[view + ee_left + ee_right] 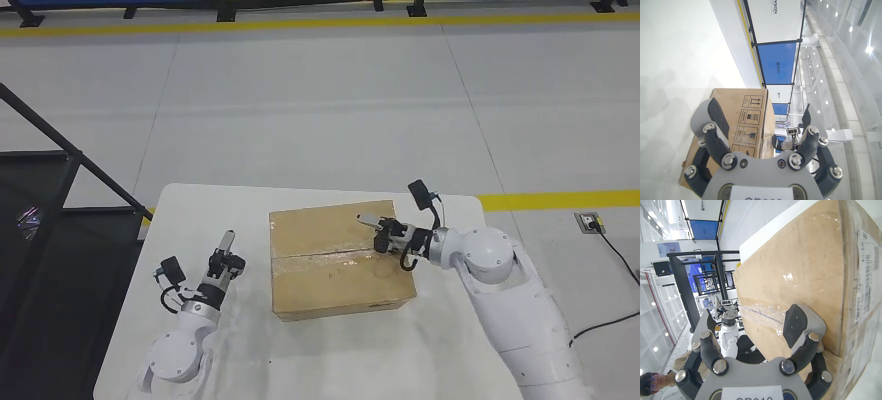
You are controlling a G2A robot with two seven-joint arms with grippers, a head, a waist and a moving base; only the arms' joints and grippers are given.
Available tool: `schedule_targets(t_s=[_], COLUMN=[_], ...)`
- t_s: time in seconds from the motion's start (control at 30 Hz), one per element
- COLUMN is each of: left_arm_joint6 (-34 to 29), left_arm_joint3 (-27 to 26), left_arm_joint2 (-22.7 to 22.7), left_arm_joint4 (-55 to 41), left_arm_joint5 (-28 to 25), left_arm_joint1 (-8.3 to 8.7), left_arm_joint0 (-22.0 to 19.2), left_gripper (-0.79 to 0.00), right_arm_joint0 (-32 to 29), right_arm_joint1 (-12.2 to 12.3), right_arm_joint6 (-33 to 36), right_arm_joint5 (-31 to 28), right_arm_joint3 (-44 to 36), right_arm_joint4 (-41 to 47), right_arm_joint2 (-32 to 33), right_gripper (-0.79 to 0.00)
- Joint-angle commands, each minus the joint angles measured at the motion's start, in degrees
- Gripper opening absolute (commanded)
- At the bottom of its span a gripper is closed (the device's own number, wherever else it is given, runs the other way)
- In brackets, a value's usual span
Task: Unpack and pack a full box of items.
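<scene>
One box [340, 270], left gripper [228, 240], right gripper [374, 228]

box [340, 270] | brown cardboard, flaps shut, clear-taped seam | upright, mid-table

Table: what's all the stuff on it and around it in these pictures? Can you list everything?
cardboard box: 1, brown, middle of the table, flaps shut
clear tape: 1 strip, see-through, along the box's top seam
shipping label: 1, white, on one side of the box
table: 1, white, under the box
floor lines: 2, yellow, on the floor beyond the table
black frame: 1, black, next to the table
floor socket: 1, pale, on the floor by a yellow line
left gripper: 1, grey and black, open, beside the box, apart from it
right gripper: 1, grey and black, open, over the box's top
</scene>
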Motion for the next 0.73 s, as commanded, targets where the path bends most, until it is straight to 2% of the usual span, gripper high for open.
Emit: schedule_targets(t_s=[0.0, 0.2, 0.4, 0.5, 0.7], left_arm_joint6=[-0.12, -0.25, 1.68, 1.25, 1.24], left_arm_joint3=[0.09, -0.15, -2.6, -3.61, -3.62], left_arm_joint2=[-0.22, -1.12, -2.55, -3.4, -3.41], left_arm_joint4=[-0.18, -0.84, 0.21, 0.56, 0.57], left_arm_joint5=[0.04, -0.03, -2.66, -3.4, -3.41], left_arm_joint1=[0.03, 0.14, 0.3, 0.45, 0.46], left_arm_joint0=[-0.21, -0.68, 1.0, 1.79, 1.79], left_gripper=[0.0, 0.0, 0.0, 0.0, -0.001], right_arm_joint0=[-0.71, -2.84, -9.04, -12.4, -12.76], right_arm_joint1=[0.3, 1.24, 2.22, 2.44, 2.45], right_arm_joint6=[-0.04, -0.83, -5.55, -7.86, -8.02], right_arm_joint5=[0.19, 0.42, -6.38, -12.39, -13.17], right_arm_joint3=[-1.08, -4.08, -9.69, -11.43, -11.46], right_arm_joint4=[-0.15, 1.12, 6.72, 11.26, 11.78], right_arm_joint2=[0.83, 4.5, 11.66, 14.86, 15.13], right_gripper=[0.0, 0.0, 0.0, 0.0, -0.001])
